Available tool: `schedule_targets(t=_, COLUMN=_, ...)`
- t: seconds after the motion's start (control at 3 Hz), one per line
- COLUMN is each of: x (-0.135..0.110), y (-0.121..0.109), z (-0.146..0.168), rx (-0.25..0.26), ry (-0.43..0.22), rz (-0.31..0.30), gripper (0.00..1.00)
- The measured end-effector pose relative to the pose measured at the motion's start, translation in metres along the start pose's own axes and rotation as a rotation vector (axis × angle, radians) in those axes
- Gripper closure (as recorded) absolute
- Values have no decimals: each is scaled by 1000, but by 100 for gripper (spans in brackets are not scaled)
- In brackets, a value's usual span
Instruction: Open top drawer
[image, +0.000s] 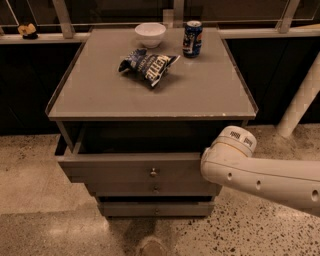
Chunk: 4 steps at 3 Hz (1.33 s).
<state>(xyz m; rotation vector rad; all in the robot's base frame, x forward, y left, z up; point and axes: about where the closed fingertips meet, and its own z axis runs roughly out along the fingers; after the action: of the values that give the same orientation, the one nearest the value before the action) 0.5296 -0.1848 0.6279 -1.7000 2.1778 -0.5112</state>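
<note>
The top drawer (115, 172) of the grey cabinet stands pulled out toward me. Its brass knob (153, 172) sits at the centre of its front, and its interior lies in dark shadow under the cabinet top. Two narrower drawer fronts sit shut below it, the middle one (156, 189) and the bottom one (155, 209). My gripper is out of view. Only a white arm link (250, 172) shows, coming in from the lower right, with its rounded joint just in front of the drawer's right end.
On the cabinet top (200, 95) lie a blue chip bag (147, 65), a white bowl (150, 34) and a blue can (192, 38). A white post (300, 100) stands at the right. Speckled floor (35, 170) spreads around the cabinet.
</note>
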Motion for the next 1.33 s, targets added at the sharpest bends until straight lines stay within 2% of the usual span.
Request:
schedule_targets(t=1.0, x=-2, y=12, z=-14, rx=-6, ry=-25, rz=51, gripper=100)
schedule_targets(t=1.33, x=4, y=19, z=-13, rx=-10, ry=-13, rz=46, gripper=100)
